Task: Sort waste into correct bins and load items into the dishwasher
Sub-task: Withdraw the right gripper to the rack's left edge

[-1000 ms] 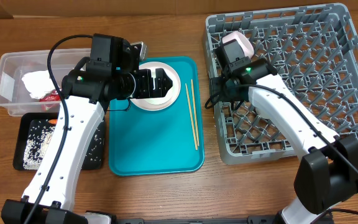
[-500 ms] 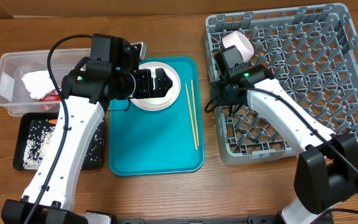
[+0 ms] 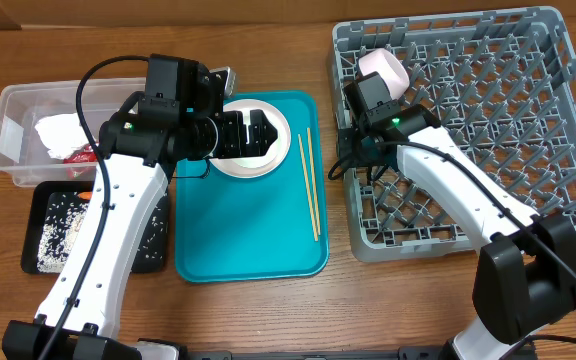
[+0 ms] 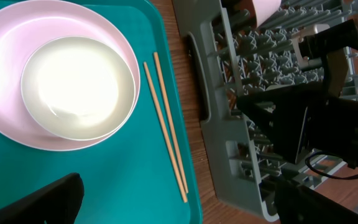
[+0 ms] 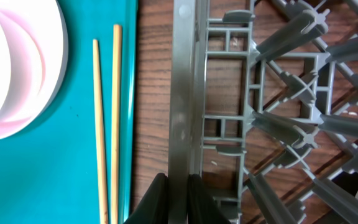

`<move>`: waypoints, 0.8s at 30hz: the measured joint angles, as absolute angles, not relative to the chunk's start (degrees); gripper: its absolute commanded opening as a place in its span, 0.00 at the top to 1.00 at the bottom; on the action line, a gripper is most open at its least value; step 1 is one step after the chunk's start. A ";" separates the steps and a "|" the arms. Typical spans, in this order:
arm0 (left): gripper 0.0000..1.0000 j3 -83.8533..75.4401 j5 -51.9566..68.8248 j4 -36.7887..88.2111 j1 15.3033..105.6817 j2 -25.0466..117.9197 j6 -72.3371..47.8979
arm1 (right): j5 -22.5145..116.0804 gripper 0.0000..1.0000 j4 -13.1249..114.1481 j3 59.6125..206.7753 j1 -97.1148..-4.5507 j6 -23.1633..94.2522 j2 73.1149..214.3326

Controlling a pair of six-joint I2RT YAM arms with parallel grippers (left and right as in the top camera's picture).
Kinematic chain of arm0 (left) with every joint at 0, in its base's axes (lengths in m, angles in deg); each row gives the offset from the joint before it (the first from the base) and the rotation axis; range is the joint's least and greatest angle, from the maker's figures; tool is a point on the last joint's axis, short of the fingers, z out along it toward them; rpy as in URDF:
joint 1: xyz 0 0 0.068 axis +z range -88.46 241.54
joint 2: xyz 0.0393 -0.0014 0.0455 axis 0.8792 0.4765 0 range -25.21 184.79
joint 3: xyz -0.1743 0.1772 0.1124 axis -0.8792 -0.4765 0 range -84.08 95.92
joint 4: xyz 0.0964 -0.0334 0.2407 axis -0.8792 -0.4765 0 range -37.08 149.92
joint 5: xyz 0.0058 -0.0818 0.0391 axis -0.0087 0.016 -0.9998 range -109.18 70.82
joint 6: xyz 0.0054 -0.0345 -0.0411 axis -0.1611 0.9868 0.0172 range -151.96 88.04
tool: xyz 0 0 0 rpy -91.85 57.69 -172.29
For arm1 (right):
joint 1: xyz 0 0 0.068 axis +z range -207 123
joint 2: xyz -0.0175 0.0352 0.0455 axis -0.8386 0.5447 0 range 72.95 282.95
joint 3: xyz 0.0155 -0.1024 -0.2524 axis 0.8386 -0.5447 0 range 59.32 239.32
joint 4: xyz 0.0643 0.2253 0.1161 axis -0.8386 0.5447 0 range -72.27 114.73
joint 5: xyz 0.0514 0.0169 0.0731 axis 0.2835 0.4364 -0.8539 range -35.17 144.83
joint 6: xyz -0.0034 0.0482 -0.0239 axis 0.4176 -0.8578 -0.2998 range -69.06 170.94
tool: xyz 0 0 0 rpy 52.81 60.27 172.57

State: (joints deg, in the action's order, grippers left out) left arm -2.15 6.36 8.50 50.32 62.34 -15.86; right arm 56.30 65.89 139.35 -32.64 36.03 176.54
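Nearest you, the black tray [image 3: 36, 196] holds scattered rice [image 3: 58, 226]. On the teal tray [image 3: 248, 235] just beside it, the chopsticks [image 3: 309, 185] lie side by side near the right edge, and the bowl [image 4: 76, 87] sits inside the plate [image 4: 5, 37] at the far end. Your left gripper [image 3: 263, 134] hovers over that bowl, fingers spread wide and holding nothing. Your right gripper [image 5: 178, 202] is pinched on the left wall of the dish rack [image 5: 182, 93]. Farther back, the clear tub [image 3: 8, 108] holds tissue [image 3: 60, 132] and the red wrapper [image 3: 83, 153], and a cup [image 3: 386, 68] sits in the rack's far left corner.
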 measured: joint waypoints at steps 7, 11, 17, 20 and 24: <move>0.00 -2.15 6.36 8.52 50.32 62.34 -15.86 | 56.30 0.96 64.97 139.22 -32.64 35.94 176.63; 0.00 -2.15 6.36 8.50 50.32 62.34 -15.84 | 56.32 0.96 64.36 139.06 -32.61 35.92 176.63; 0.00 -2.15 6.36 8.50 50.32 62.34 -15.86 | 56.56 0.96 62.11 138.78 -32.64 35.50 176.74; 0.00 -2.15 6.36 8.48 50.32 62.34 -15.86 | 56.61 0.79 61.87 138.76 -32.64 35.46 176.74; 0.00 -2.15 6.36 8.50 50.32 62.34 -15.86 | 56.48 0.51 60.80 138.76 -32.61 35.92 176.74</move>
